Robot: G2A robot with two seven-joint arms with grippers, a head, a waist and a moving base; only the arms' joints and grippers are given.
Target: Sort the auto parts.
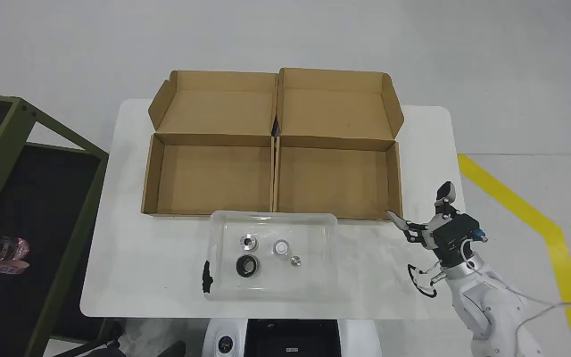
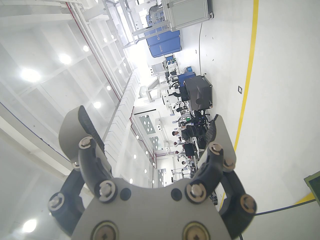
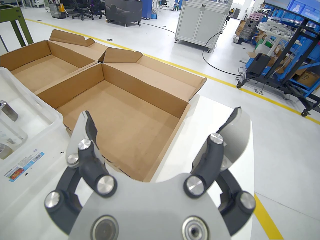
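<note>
Boxes (image 1: 210, 178) plain brown cardboard; table (image 1: 428, 178) white; bin (image 1: 268, 214) clear — parts (image 1: 282, 249) silver, ring (image 1: 247, 265) seemingly black.

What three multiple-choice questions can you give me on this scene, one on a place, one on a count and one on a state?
1. Where does the clear bin sit?
A) inside a box
B) on the table, between the cardboard boxes and the robot
C) on the floor

2. How many cardboard boxes lie open?
A) one
B) two
C) four

3. The right gripper is:
A) shut on a part
B) shut, empty
C) open, empty

Answers:
1 B: the top view shows the bin on the white table, just before both boxes.
2 B: two lie side by side with their lids folded back.
3 C: its fingers stand apart with nothing held between them.
</note>
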